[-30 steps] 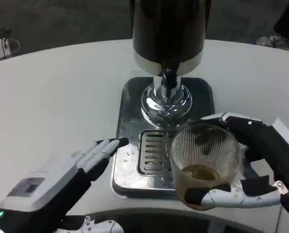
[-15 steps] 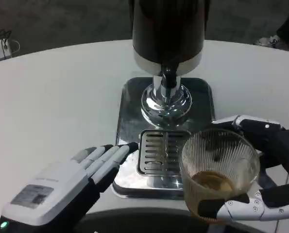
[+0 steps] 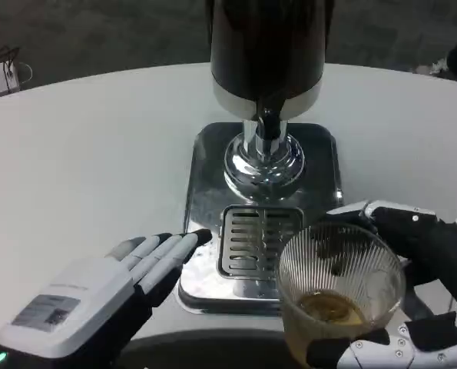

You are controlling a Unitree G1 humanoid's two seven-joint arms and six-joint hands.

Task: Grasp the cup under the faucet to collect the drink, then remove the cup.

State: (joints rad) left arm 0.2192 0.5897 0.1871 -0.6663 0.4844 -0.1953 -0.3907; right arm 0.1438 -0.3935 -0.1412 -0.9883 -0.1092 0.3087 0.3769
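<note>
Two robot hands are at work here: the right robot hand point(image 3: 412, 307) is clamped around the ribbed glass cup point(image 3: 339, 296), one finger curling behind the rim and another wrapping the base, while the left robot hand point(image 3: 97, 296) is held flat in the air with its fingers straight, together and holding nothing, their tips only appearing to meet the left edge of the drip tray point(image 3: 205, 231). Over the last second the cup has travelled from just in front of the grate point(image 3: 255, 242) toward the robot and to its right, so it now sits low in the head view, clear of the faucet point(image 3: 268, 123) and overhanging the tray's front right corner. A shallow pool of amber drink lies in its bottom, and the level looks unchanged, so nothing seems to have spilled on the way. The left robot hand has moved a little nearer the tray but takes no part in the carry. Judging by this, collecting is done and the removal is well under way; what remains is likely to bring the cup fully clear of the dispenser point(image 3: 266, 46) and keep it upright. The chrome tray and the dark-bodied dispenser stand on a rounded white tabletop point(image 3: 82, 154), bare on the left side. Beyond its far edge is a dark floor, with a small pale device and cable point(image 3: 1, 73) at the upper left.
</note>
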